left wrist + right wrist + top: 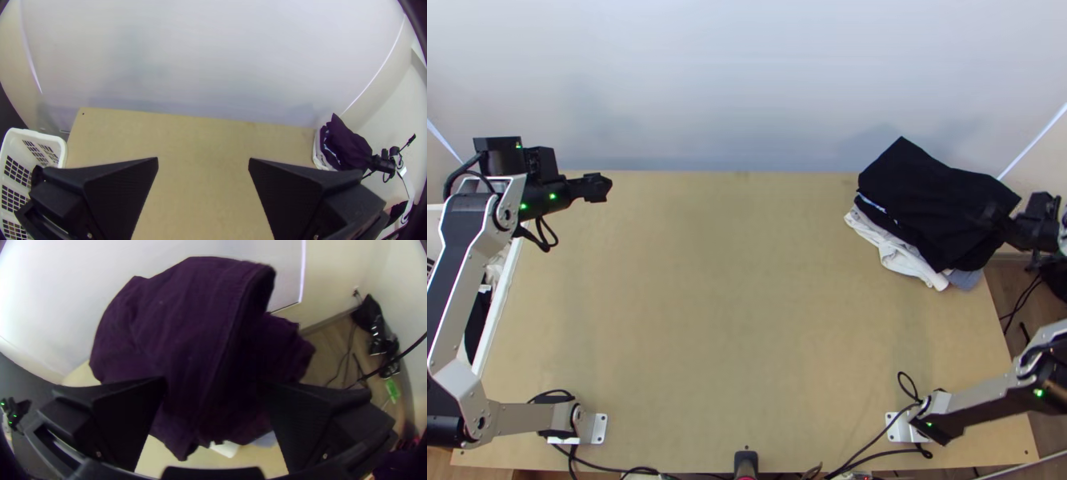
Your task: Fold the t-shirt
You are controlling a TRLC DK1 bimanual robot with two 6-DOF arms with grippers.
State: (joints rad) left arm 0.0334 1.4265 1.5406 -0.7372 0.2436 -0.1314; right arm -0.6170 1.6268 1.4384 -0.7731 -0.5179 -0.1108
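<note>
Left black tool [601, 188] gapes wide and empty, right black tool [993, 221] wide open and empty too, right by the folded black fabric garment [927, 188] on the light wooden table's [747, 320] far right corner!

A white plastic laundry basket with gridded sides [33, 141] is standing beside the left edge of the light wooden tabletop [739, 320], and dark cloth [477, 324] and pale cloth [494, 269] are lying inside it. Near the tabletop's far right corner, a white, loosely layered cloth [901, 258] is lying, with a grey-blue cloth [965, 278] showing just beside it, toward the right edge. A small black rounded object [745, 460] is standing at the middle of the near edge. A smooth whitish wall panel [747, 80] is rising behind the far edge. Beyond the right edge, thin dark cables [348, 358] are trailing over the brown wooden floor [321, 349].
</note>
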